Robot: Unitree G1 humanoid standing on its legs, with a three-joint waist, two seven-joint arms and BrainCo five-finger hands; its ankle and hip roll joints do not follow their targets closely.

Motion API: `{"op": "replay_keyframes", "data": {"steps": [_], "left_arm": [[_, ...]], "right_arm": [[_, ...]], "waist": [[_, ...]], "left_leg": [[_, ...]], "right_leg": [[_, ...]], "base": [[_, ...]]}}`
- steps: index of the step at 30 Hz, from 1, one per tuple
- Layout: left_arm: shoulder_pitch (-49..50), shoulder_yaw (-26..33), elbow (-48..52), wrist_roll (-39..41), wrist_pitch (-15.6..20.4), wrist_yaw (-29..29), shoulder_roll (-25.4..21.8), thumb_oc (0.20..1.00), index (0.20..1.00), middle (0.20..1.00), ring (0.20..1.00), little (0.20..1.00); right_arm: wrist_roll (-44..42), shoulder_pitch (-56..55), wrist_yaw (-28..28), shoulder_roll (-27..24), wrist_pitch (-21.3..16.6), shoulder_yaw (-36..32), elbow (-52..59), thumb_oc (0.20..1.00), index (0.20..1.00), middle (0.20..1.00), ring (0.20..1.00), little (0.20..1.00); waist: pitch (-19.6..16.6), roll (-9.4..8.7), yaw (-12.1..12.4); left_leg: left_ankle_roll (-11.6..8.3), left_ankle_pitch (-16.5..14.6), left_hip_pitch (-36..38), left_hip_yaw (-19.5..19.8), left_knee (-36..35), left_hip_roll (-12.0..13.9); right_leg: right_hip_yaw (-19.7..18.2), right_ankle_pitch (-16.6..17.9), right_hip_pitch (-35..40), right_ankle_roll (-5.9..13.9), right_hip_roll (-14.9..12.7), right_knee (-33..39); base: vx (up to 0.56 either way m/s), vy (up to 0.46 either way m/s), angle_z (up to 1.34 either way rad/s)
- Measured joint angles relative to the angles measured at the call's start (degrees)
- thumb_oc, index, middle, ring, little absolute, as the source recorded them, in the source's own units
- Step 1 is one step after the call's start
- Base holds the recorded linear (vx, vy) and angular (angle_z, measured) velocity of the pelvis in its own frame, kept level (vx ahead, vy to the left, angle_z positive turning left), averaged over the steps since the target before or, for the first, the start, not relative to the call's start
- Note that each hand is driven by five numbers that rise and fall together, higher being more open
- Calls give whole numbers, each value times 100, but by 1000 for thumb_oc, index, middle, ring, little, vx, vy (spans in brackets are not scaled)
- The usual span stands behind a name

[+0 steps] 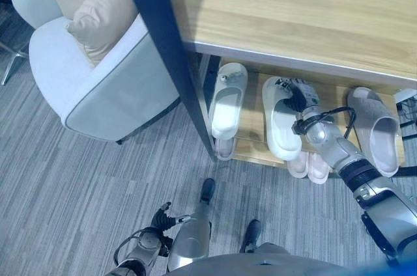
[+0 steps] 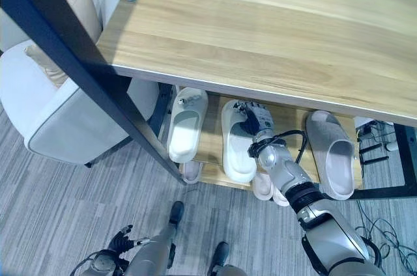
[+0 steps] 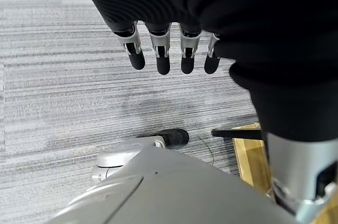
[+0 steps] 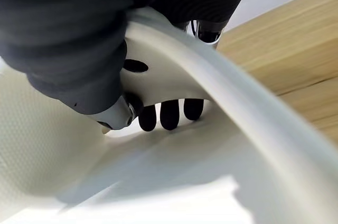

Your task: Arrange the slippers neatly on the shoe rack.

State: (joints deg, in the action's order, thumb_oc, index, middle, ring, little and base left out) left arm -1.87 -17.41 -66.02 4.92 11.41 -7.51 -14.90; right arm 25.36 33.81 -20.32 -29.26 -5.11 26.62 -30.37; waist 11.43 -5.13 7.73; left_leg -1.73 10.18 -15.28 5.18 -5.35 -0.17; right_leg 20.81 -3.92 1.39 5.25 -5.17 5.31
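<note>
- Grey striped carpet (image 1: 78, 185) runs under a wooden shoe rack (image 1: 339, 94), whose broad top board (image 2: 260, 28) hangs over the low shelf; a pale armchair (image 1: 85, 81) with a beige cushion (image 1: 98, 22) stands to my left.
- On the low shelf lie three slippers, toes inward: a white slipper (image 1: 228, 103) by the dark post (image 1: 166, 48), the cream slipper (image 1: 281, 129) in the middle, and a grey slipper (image 1: 378, 129) to the right, well apart from the others.
- Below the shelf edge, pale pink slippers (image 1: 309, 165) peek out from a lower level.
- My right hand (image 2: 253, 118) is on the cream slipper's strap: in the wrist view my fingers (image 4: 169, 114) are on the strap's outer side with the thumb (image 4: 113, 115) tucked under it, so I am gripping it.
- My left hand (image 3: 169, 55) hangs over the carpet, fingers straight and loose, holding nothing.
- To finish well, I judge I should slide the cream slipper until it sits parallel with the white one, heel level with the shelf edge, then let the strap go without twisting it.
- Risk: dragging by the strap could swing the heel off the edge.
</note>
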Motion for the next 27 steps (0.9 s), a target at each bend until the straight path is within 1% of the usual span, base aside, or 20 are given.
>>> {"op": "replay_keyframes", "data": {"steps": [2,4,6,8,14,15,16,17,22,23,24,27], "left_arm": [[-35,-1,1,5,21,1,-6,1000,1000,1000,1000,1000],[-230,8,-237,17,-4,-1,43,1000,1000,1000,1000,1000],[-183,26,-268,31,43,-10,18,1000,1000,1000,1000,1000],[-174,48,-263,37,28,-8,-23,1000,1000,1000,1000,1000],[-173,34,-229,35,22,-1,-41,1000,1000,1000,1000,1000],[-171,34,-229,36,22,0,-41,1000,1000,1000,1000,1000],[-171,34,-227,43,21,0,-48,1000,1000,1000,1000,1000],[-171,34,-226,66,20,0,-51,1000,1000,1000,1000,1000],[-145,33,-226,74,11,2,-31,1000,1000,1000,1000,1000],[-131,24,-226,75,10,2,-9,1000,1000,1000,1000,1000],[-110,1,-226,74,7,5,-11,1000,1000,1000,1000,1000],[-99,-4,-234,74,5,11,32,1000,1000,1000,1000,1000]], "right_arm": [[-16,26,-1,4,0,76,-32,200,200,200,200,200],[-40,30,48,11,16,89,0,200,200,200,200,200],[-58,110,-59,122,-45,60,-251,200,200,200,200,200],[-287,210,-19,123,-32,65,-337,200,200,200,200,200],[-476,226,-9,127,-31,77,-371,200,200,200,200,200],[-489,226,-18,130,-33,76,-397,404,404,404,404,404],[-496,226,-20,132,-33,75,-421,649,649,649,649,649],[-501,226,-19,146,-32,75,-442,1000,1000,1000,1000,1000],[-724,174,-11,235,-24,54,-496,1000,1000,1000,1000,1000],[-826,125,-9,312,-32,-6,-489,1000,1000,1000,1000,1000],[-972,-14,-11,498,-26,-221,-491,1000,1000,1000,1000,1000],[-1123,-213,-6,563,-24,-255,-490,1000,1000,1000,1000,1000]], "waist": [[5,-15,42],[12,-30,36],[15,-85,74],[23,-119,131],[10,-146,131],[2,-156,131],[-8,-171,132],[-20,-185,132],[-130,-165,125],[-177,-150,127],[-257,-137,128],[-372,-65,117]], "left_leg": [[0,15,-118,31,1,-23],[25,42,-137,73,1,-56],[31,46,-142,96,2,-82],[28,44,-151,97,1,-94],[16,37,-171,136,1,-140],[17,37,-171,145,1,-149],[17,37,-173,147,1,-152],[15,35,-174,150,1,-155],[0,25,-182,167,1,-165],[1,26,-183,168,1,-171],[13,34,-185,173,1,-180],[35,50,-170,169,1,-190]], "right_leg": [[42,5,-98,4,-5,-2],[56,11,-97,13,-22,-2],[83,8,-91,21,-46,-1],[104,9,-97,25,-58,-1],[172,23,-95,46,-93,-2],[181,22,-91,47,-99,-1],[181,22,-91,47,-102,-1],[181,21,-91,48,-103,-1],[183,19,-92,52,-108,-1],[183,18,-92,54,-113,-1],[184,15,-90,58,-120,-1],[184,12,-80,62,-131,-1]], "base": [[17,27,13],[29,15,8],[22,19,6],[15,27,7],[18,30,3],[16,16,4],[0,0,0],[0,0,0],[-1,4,1],[-4,24,4],[0,0,0],[0,0,0]]}}
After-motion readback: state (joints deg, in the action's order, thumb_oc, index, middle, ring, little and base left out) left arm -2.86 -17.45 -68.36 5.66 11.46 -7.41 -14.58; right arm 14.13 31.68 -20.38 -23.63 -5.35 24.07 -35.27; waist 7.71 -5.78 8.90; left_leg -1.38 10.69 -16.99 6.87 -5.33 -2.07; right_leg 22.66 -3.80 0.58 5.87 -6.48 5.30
